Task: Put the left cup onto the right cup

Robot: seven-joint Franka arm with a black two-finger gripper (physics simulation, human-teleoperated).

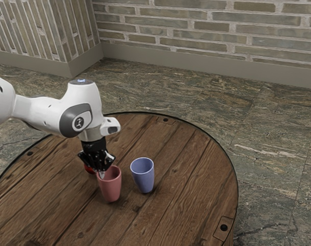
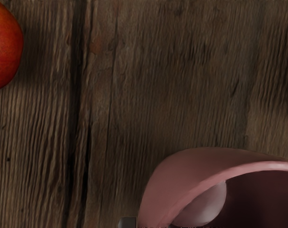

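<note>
Bare room, kind unclear. Brick walls (image 1: 206,25) from 10 to 1 o'clock, grey skirting (image 1: 196,58) below; mottled stone floor (image 1: 268,133) at 3 o'clock; round plank table (image 1: 186,169) at 6 o'clock.

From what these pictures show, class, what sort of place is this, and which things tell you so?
Probably a rendered brick-walled room or cellar rather than a kitchen: brick walls, a stone-slab floor, and a round plank table with a pink cup and a blue cup.

Soft, even light covers the round dark wooden table (image 1: 196,169), seemingly from above. The pink tapered cup (image 1: 110,186) and the lavender-blue tapered cup (image 1: 143,175) cast only faint shadows beneath them.
</note>
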